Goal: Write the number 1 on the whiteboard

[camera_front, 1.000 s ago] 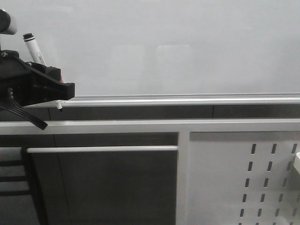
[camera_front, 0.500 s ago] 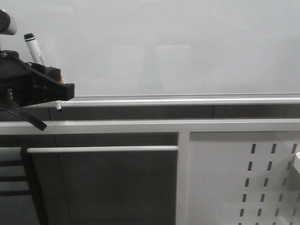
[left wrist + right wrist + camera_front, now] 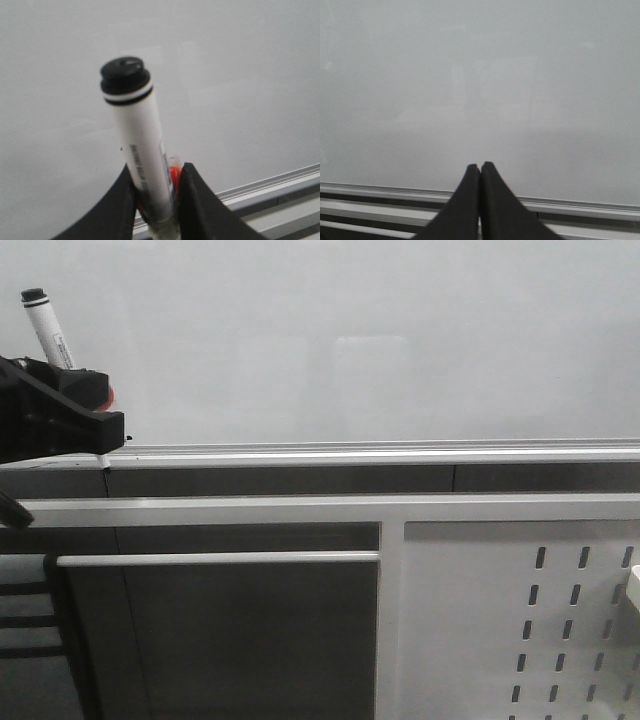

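Observation:
The whiteboard [image 3: 380,340] fills the upper part of the front view as a glossy pale grey sheet. The number 1 is out of view; a small black mark shows on the board. At the far left my left gripper [image 3: 98,426] is shut on a white marker [image 3: 50,332] that stands nearly upright, black end up, lower end by the board's rail. The left wrist view shows the marker [image 3: 137,135] pinched between the black fingers of the gripper [image 3: 157,172], with the board [image 3: 240,75] behind. My right gripper [image 3: 480,166] is shut with nothing in it, facing the board [image 3: 480,75].
A silver aluminium rail [image 3: 400,453] runs along the board's lower edge. Below it are a white frame beam [image 3: 300,507], a thin white bar [image 3: 220,559] and a white panel with slot holes [image 3: 520,620] at the lower right.
My left gripper has moved left and a little up with the marker still in it; more of the arm is now off the frame's left edge.

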Robot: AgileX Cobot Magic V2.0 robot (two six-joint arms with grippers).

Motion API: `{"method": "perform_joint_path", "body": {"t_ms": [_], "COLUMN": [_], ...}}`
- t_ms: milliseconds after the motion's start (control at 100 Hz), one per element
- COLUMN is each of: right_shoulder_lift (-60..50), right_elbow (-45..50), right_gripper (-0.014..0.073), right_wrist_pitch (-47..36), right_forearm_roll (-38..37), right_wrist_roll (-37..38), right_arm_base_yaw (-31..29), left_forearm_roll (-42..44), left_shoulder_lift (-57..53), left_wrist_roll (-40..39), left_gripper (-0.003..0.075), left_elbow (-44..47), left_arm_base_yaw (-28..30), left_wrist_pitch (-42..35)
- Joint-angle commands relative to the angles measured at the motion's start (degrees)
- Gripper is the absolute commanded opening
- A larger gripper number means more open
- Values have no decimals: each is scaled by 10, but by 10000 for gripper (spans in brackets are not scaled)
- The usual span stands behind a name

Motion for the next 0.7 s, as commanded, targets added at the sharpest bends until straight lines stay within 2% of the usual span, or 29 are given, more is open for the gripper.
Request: {"method": "perform_joint_path", "body": {"t_ms": [0,150,290,440,690], "right_shoulder_lift": [3,3,3,3,3], "right_elbow": [-21,-21,-21,-21,-21], "right_gripper": [-69,-69,-69,-69,-69], "right_wrist_pitch": [-46,-87,-97,-130,-178], "right_forearm_roll": [-3,-65,-127,-155,-219], "right_wrist_roll": [1,45,99,128,185], "right_arm_base_yaw": [0,0,0,0,0], "left_forearm_roll": [30,92,104,136,209], "left_shoulder_lift": [-35,-62,-86,-103,-123], "left_wrist_roll": [-6,-9,-34,-37,-96], "left_gripper": [-21,-21,-21,-21,-21], "left_elbow": [0,8,16,21,21], "left_arm_base_yaw": [2,2,2,2,2], "left_wrist_pitch": [-122,-122,-122,-122,-122]}}
